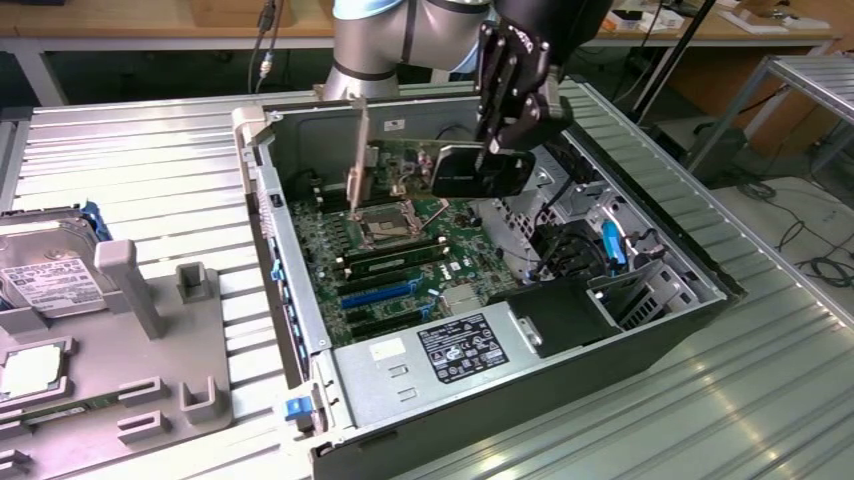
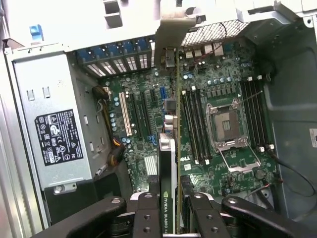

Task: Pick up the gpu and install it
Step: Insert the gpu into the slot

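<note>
My gripper (image 1: 509, 150) is shut on the gpu (image 1: 467, 175), a thin card with a black cooler and a long silvery bracket (image 1: 358, 160) at one end. The card hangs on edge above the motherboard (image 1: 400, 262) inside the open computer case (image 1: 667, 250), to one side of the CPU socket (image 1: 378, 226). In the wrist view the gpu (image 2: 167, 163) appears edge-on between my two black fingers (image 2: 146, 210), its bracket (image 2: 171, 27) pointing toward the case's slotted rear wall. The expansion slots (image 2: 126, 116) lie below it and slightly to one side. The card's lower edge is clear of the board.
A silver power supply (image 1: 447, 350) fills the near corner of the case, and a drive cage with a blue clip (image 1: 611, 245) sits on the exterior view's right. A grey fixture tray (image 1: 160, 330) on the exterior view's left holds a hard drive (image 1: 47, 280).
</note>
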Action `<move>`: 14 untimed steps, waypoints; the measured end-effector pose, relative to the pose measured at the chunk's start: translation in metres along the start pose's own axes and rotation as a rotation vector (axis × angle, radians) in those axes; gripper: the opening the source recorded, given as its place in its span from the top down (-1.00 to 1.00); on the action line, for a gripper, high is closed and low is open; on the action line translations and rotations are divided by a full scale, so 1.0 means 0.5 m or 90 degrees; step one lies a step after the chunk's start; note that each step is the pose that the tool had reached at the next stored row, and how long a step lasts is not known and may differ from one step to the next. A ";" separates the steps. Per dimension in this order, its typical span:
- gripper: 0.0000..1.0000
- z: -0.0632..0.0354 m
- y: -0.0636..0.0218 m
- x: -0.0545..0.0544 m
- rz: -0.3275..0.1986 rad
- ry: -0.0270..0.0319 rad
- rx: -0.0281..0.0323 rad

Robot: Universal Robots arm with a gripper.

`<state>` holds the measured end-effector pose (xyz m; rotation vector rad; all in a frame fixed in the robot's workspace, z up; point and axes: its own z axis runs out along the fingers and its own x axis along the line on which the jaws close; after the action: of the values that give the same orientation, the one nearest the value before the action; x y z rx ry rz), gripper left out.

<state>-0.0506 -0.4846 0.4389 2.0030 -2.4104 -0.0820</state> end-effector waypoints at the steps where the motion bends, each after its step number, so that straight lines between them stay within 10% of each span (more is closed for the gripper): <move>1: 0.47 0.000 0.000 0.000 -0.005 0.0002 -0.0001; 14: 0.47 0.000 -0.008 -0.002 -0.094 0.0042 -0.0027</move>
<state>-0.0463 -0.4847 0.4389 2.1732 -2.2529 -0.0809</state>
